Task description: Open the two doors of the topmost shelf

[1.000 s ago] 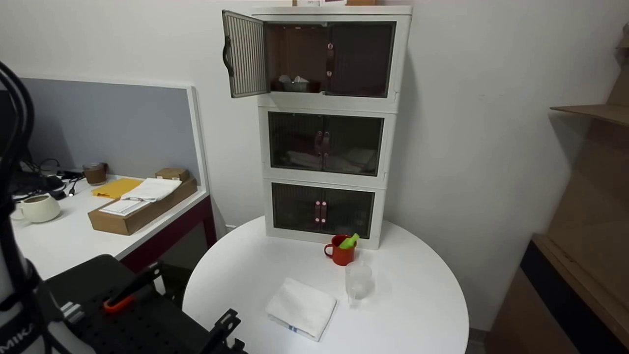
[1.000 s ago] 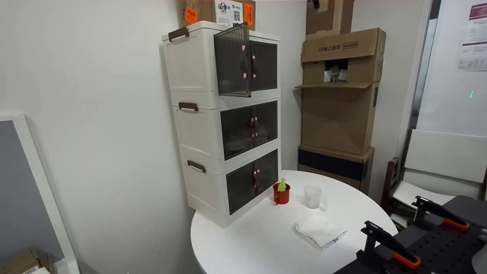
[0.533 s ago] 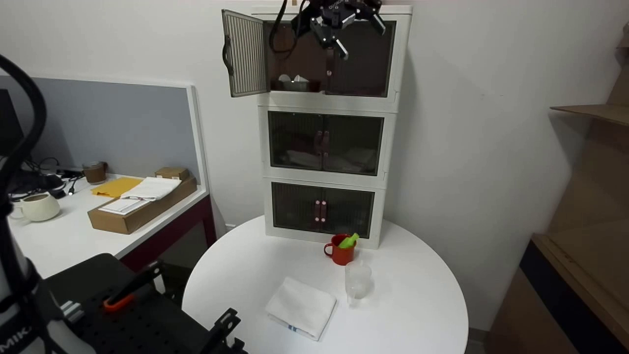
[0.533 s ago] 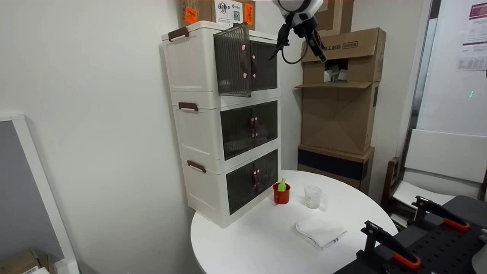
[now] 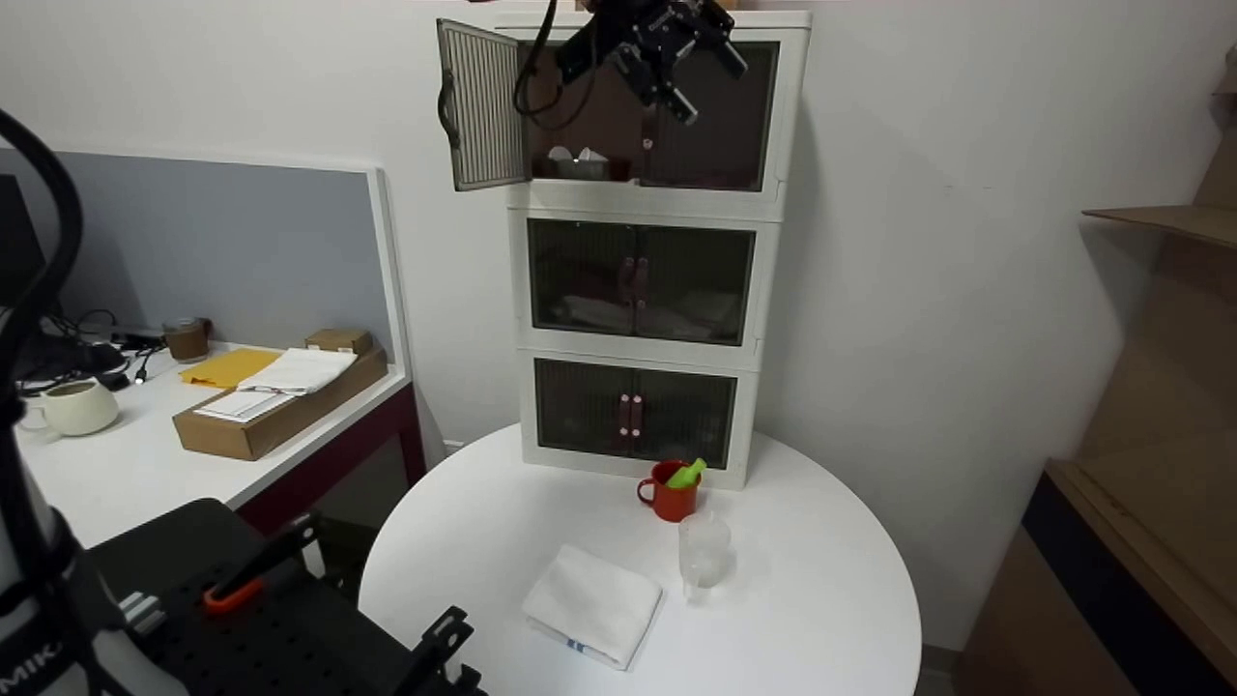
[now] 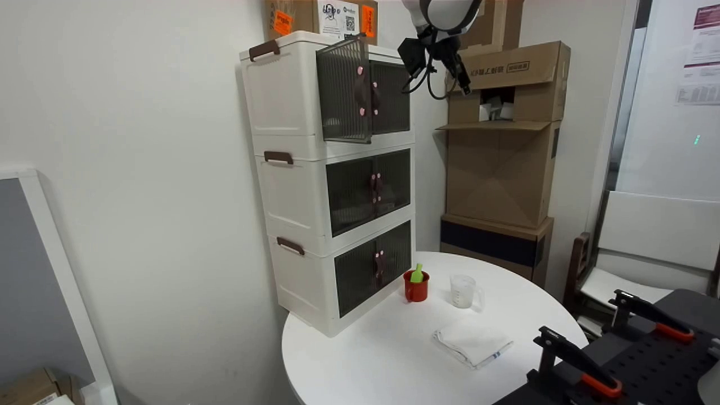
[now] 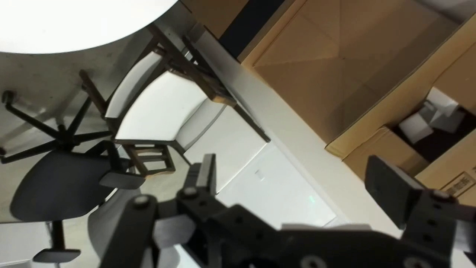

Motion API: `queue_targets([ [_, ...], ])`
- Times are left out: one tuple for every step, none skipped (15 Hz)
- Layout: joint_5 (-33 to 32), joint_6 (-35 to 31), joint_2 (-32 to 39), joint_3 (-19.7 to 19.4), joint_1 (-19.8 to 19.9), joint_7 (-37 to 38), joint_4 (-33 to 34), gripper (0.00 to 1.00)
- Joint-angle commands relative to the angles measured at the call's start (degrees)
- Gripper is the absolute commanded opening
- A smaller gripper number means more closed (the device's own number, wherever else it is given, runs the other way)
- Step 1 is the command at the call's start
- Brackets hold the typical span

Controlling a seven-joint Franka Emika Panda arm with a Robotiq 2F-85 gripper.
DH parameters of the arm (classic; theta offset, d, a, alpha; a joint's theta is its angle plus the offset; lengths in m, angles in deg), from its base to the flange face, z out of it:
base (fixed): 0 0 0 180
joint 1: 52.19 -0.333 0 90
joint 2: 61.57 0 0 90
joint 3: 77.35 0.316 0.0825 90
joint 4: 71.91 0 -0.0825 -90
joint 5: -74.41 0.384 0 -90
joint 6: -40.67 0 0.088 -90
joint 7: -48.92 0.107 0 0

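Top shelf (image 5: 710,200): open door (image 5: 483,111) on one side, closed door (image 5: 725,137) on the other. Step in hand, as judged: opening the latter. Gripper (image 5: 711,92) hangs in front, apart from it, jaws spread, nothing held. Next move likely calls for hooking the handle (image 6: 376,98) and pulling. Contents: pale items (image 5: 582,168), unidentifiable, inside the shelf; green utensil (image 5: 689,473) in red mug (image 5: 672,503).

In an exterior view I see my gripper (image 5: 711,90) before the topmost shelf (image 5: 638,196) of the cabinet (image 5: 638,352); on the tabletop (image 5: 812,599), the mug (image 5: 674,503) is before this cabinet, and the cloth (image 5: 594,604) lies left of the measuring cup (image 5: 704,551).
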Motion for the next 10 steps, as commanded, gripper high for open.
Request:
queue_targets([
  [0.2,-14.3,-2.7,-2.0,1.5,-5.9,-4.5,1.00],
  [1.6,-19.1,-2.8,-2.9,2.4,-7.8,-5.0,1.00],
  [3.4,-23.6,-2.8,-3.9,3.3,-10.5,-5.4,1.00],
  [6.5,-28.3,-2.4,-4.8,4.2,-13.1,-5.7,1.00],
  [10.2,-32.7,-1.9,-5.7,5.1,-16.0,-6.3,1.00],
  [15.2,-36.0,-1.0,-6.2,5.6,-19.9,-6.5,1.00],
  [20.9,-38.6,0.0,-6.4,6.2,-24.4,-6.6,1.00],
  [25.6,-40.2,1.3,-6.0,6.0,-27.4,-7.0,1.00],
  [30.6,-40.9,2.2,-5.5,5.8,-30.9,-7.5,1.00],
  [35.5,-40.3,3.3,-4.6,5.1,-35.0,-7.0,1.00],
])
